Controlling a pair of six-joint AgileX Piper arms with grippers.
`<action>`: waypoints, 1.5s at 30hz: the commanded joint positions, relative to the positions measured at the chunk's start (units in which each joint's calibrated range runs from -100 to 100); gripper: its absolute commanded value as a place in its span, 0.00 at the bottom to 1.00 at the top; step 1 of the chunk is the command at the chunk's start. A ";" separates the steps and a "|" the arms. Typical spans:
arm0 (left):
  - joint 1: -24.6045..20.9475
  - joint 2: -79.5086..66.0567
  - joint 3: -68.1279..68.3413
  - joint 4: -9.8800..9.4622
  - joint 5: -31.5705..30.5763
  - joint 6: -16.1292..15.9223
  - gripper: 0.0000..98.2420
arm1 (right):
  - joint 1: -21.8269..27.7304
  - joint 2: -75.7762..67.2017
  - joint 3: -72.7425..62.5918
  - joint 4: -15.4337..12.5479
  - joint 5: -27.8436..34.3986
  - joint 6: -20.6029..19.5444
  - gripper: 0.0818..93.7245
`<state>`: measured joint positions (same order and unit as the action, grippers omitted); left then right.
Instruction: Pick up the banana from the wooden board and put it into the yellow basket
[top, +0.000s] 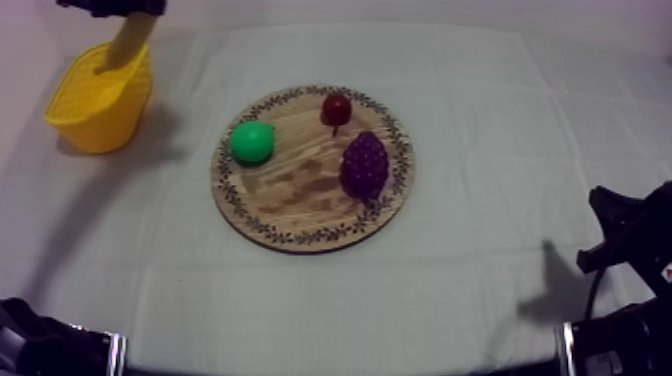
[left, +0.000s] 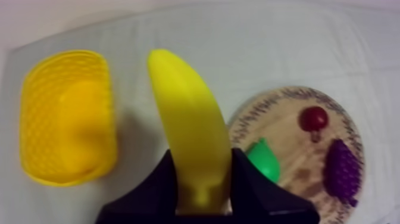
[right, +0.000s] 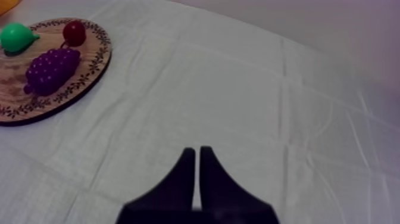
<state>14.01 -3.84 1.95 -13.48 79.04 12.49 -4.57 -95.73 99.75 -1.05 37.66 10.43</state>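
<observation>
My left gripper (top: 128, 12) is shut on the yellow banana (top: 127, 43), which hangs with its tip over the rim of the yellow basket (top: 92, 110) at the table's far left. From the left wrist, the banana (left: 189, 128) sits clamped between my black fingers (left: 253, 182), with the basket (left: 41, 116) just beside it. The round wooden board (top: 300, 190) lies mid-table with a green pear (top: 251, 141), a small red fruit (top: 336, 109) and purple grapes (top: 364, 165) on it. My right gripper (right: 197, 156) is shut on nothing over bare cloth.
The right arm (top: 630, 240) rests low at the table's right side, away from the board. The right wrist view has the board (right: 89, 77) with its fruit off to one side. Cloth stretches between board and basket.
</observation>
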 joint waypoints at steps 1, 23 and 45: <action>-5.04 1.84 -0.94 -0.32 -1.10 -1.64 0.16 | -0.02 -0.03 0.02 0.00 0.00 0.00 0.00; -18.34 24.82 -9.43 2.18 -8.83 -7.06 0.29 | -0.02 -0.03 0.02 0.00 0.00 0.00 0.00; -19.19 2.89 7.52 3.69 -10.33 -7.72 0.45 | -0.02 -0.03 0.02 0.00 0.00 -0.01 0.00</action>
<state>-5.20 3.86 6.87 -9.77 68.88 4.70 -4.57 -95.73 99.75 -1.05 37.70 10.43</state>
